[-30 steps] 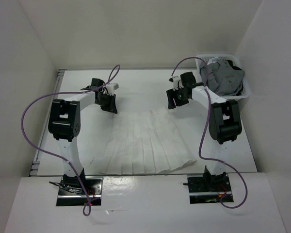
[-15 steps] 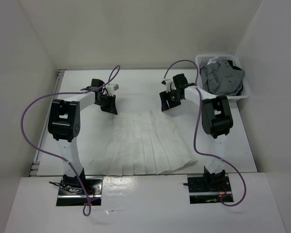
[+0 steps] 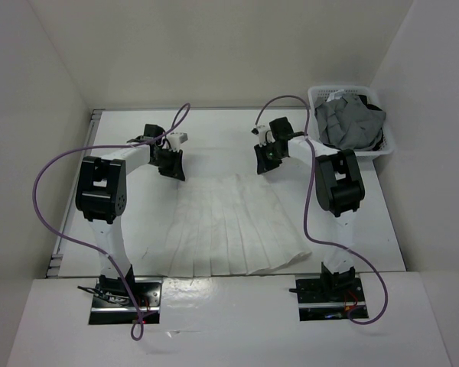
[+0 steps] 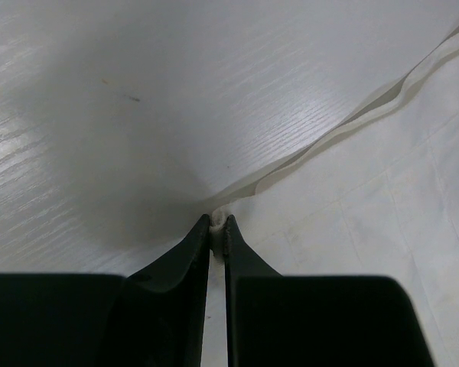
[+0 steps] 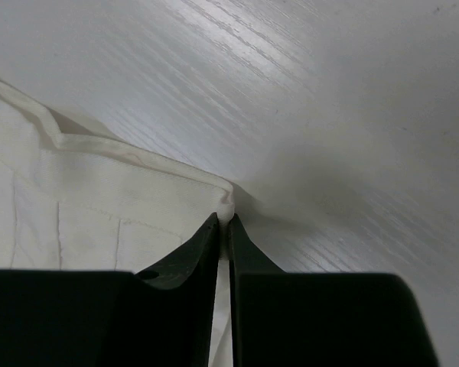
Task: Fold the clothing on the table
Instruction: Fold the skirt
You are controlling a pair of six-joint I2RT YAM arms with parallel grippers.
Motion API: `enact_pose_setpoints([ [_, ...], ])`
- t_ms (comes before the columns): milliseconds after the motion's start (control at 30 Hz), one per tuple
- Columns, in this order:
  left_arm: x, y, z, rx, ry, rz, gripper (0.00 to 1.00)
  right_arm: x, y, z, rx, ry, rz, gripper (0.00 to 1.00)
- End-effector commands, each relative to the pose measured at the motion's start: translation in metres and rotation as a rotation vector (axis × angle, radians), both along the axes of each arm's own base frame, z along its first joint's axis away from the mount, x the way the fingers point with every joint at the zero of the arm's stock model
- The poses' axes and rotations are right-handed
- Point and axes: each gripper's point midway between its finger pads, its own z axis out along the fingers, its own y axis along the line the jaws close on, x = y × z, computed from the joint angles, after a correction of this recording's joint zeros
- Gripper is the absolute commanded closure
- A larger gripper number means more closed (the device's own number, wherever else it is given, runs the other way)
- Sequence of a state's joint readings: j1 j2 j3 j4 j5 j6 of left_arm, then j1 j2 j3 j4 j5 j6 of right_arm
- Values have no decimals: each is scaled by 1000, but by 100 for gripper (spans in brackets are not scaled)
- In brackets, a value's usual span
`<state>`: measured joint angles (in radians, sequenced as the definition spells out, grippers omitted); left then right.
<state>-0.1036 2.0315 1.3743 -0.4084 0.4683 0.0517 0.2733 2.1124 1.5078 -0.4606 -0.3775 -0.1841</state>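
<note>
The clothing (image 3: 233,225), a white pleated skirt, lies spread flat on the table (image 3: 214,130), narrow waist end toward the back. My left gripper (image 3: 173,170) is at the waist's left corner, shut on a pinch of the clothing (image 4: 382,191) between its fingertips (image 4: 203,226). At the waist's right corner my right gripper (image 3: 262,167) has its jaws shut on the corner of the clothing (image 5: 99,199), fabric bunched at the fingertips (image 5: 211,222). In both wrist views the black fingers hide the cloth beneath them.
A white plastic basket (image 3: 382,149) holding a grey garment (image 3: 352,122) stands at the back right corner, close behind the right arm. White walls enclose the table on three sides. Purple cables loop from both arms.
My right gripper moved left and down onto the waist's right corner and shut on it. The left gripper and the skirt have stayed in place.
</note>
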Motion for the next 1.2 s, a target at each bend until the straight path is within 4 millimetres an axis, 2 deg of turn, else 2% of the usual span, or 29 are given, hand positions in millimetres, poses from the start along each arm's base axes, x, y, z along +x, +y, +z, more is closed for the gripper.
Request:
enact_pose_setpoints([
  [0, -16, 3, -7, 25, 41, -26, 92, 13, 4, 3, 4, -45, 14, 90],
  [67, -12, 4, -4, 32, 28, -23, 93, 11, 3, 0, 1, -37, 14, 100],
  [167, -3, 4, -4, 40, 21, -19, 96, 13, -1, -1, -23, -48, 12, 100],
  [300, 30, 5, 16, 54, -42, 14, 99, 35, -13, 5, -97, -131, -45, 100],
  [333, 36, 4, 23, 48, -59, 23, 100, 45, -14, 17, -102, -173, -59, 100],
  [400, 50, 5, 28, 56, -86, 29, 100, 58, -21, 26, -138, -219, -94, 100],
  [433, 62, 5, 37, 61, -111, 46, 100, 69, -22, 32, -145, -250, -108, 100],
  [467, 69, 5, 45, 58, -135, 47, 100, 74, -26, 31, -171, -259, -127, 100],
  [533, 83, 7, 46, 77, -156, 60, 100, 88, -28, 42, -184, -298, -149, 100],
  [567, 92, 6, 57, 70, -179, 68, 100, 92, -32, 41, -208, -305, -167, 100],
  [600, 98, 5, 66, 66, -203, 70, 100, 101, -33, 51, -210, -340, -182, 100],
  [633, 103, 7, 66, 76, -210, 76, 100, 107, -34, 58, -214, -366, -196, 100],
  [667, 112, 3, 74, 81, -239, 75, 100, 110, -37, 54, -231, -370, -209, 100],
  [700, 116, 2, 75, 80, -247, 75, 100, 119, -41, 65, -245, -407, -235, 100],
  [767, 120, 5, 81, 95, -261, 87, 100, 124, -44, 71, -255, -431, -255, 100],
  [800, 122, 1, 82, 99, -276, 82, 100, 129, -44, 78, -254, -452, -265, 100],
  [967, 138, 1, 113, 117, -368, 105, 100, 142, -52, 103, -266, -536, -333, 100],
  [1033, 145, 2, 126, 121, -402, 115, 100, 146, -57, 119, -260, -572, -383, 100],
  [1067, 152, 3, 140, 124, -437, 126, 100, 148, -58, 121, -264, -583, -394, 100],
  [1100, 152, 3, 144, 123, -441, 126, 100, 149, -60, 135, -252, -612, -416, 100],
  [1167, 151, 3, 157, 119, -463, 128, 100, 147, -60, 145, -246, -624, -420, 100],
])
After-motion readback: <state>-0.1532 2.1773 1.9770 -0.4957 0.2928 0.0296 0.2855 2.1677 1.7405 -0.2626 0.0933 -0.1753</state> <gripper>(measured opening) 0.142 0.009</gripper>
